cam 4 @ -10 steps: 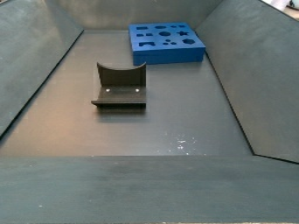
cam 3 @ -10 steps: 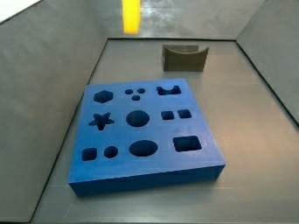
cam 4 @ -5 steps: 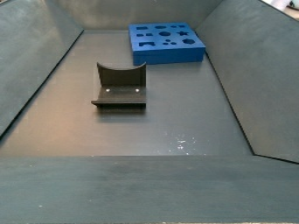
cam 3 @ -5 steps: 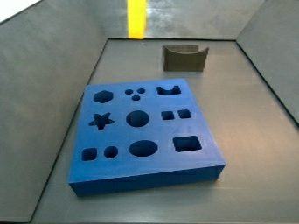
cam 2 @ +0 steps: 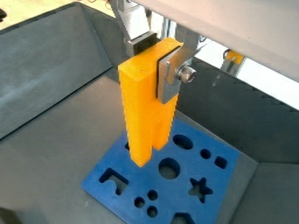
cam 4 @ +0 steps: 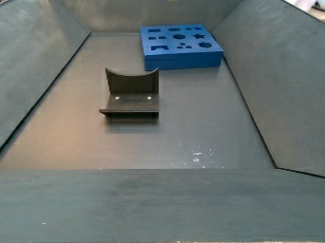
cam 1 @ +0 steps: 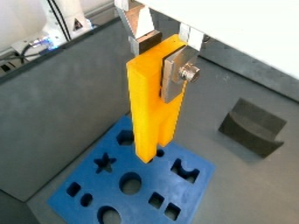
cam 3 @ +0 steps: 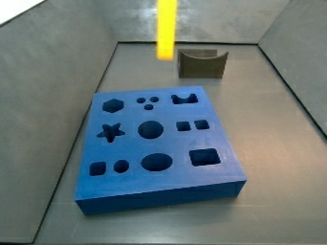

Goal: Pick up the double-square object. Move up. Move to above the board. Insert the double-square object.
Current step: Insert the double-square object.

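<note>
One bar (cam 1: 153, 101) is clamped upright in your hand (cam 1: 176, 70), high over the board (cam 1: 135, 179): you're mid-transfer, so next line its prongs over the paired square holes, then lower.

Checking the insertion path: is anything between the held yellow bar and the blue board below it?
Nothing. In both wrist views the gripper clamps the yellow bar, which hangs above the blue board with only open air beneath its tip.

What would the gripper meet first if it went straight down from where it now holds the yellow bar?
Probably the board: the gripper holds the double-square object above it, and that bar's lower end would likely touch first. Exact alignment is unclear.
</note>
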Tool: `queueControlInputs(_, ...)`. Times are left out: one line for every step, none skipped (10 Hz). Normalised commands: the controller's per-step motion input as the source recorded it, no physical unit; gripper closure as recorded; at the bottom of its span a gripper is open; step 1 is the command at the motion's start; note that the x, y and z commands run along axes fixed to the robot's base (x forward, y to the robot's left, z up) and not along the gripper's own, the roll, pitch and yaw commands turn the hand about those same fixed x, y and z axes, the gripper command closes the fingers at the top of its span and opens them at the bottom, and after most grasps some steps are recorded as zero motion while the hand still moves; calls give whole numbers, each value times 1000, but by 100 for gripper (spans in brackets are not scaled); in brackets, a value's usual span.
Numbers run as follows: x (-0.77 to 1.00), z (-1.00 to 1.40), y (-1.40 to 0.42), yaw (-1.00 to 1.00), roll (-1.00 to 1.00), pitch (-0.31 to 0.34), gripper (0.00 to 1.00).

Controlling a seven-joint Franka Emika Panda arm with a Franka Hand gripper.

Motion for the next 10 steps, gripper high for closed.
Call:
queueControlInputs(460, -471, -117, -346, 0, 0, 100)
queueControlInputs(311, -274, -114, -600, 0, 49, 100)
queueControlInputs(83, -149, -31, -814, 0, 64, 100)
queueControlInputs(163, -86, -34, -803, 0, 21, 100)
queueControlInputs(174, -83, -31, -814, -11, 3, 100)
queueControlInputs(111, -180, -26, -871, 0, 0, 100)
queueControlInputs(34, -363, -26, -917, 3, 0, 100)
queueControlInputs(26, -334, -29, -969, 0, 0, 100)
queueControlInputs(0, -346, -11, -1000, 0, 0, 100)
queueControlInputs(0, -311, -14, -1000, 0, 0, 100)
